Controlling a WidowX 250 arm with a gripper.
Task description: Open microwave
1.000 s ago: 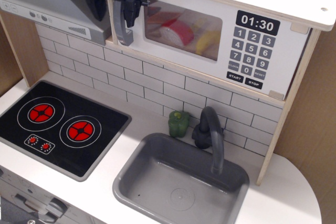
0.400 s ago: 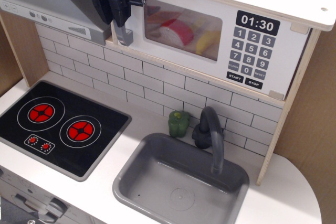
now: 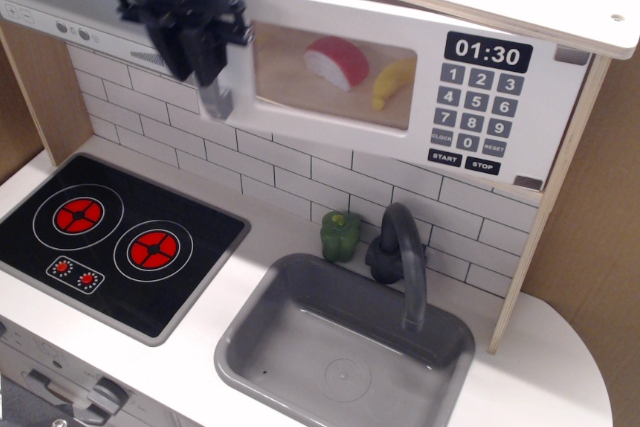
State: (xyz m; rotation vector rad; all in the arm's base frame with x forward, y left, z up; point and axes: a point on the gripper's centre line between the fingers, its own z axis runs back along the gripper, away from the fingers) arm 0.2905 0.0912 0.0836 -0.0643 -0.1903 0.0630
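The microwave (image 3: 400,77) sits under the top shelf, above the tiled wall, its door swung partly out on the left side. The sink (image 3: 345,352) lies below, right of the stove (image 3: 110,242). The gripper (image 3: 205,52) has its fingers pinching the door's grey handle (image 3: 213,102).

The white surface (image 3: 560,387) carries a black two-burner hob (image 3: 110,242), a grey sink (image 3: 345,347) with dark tap (image 3: 400,252), and a green pepper (image 3: 341,235).
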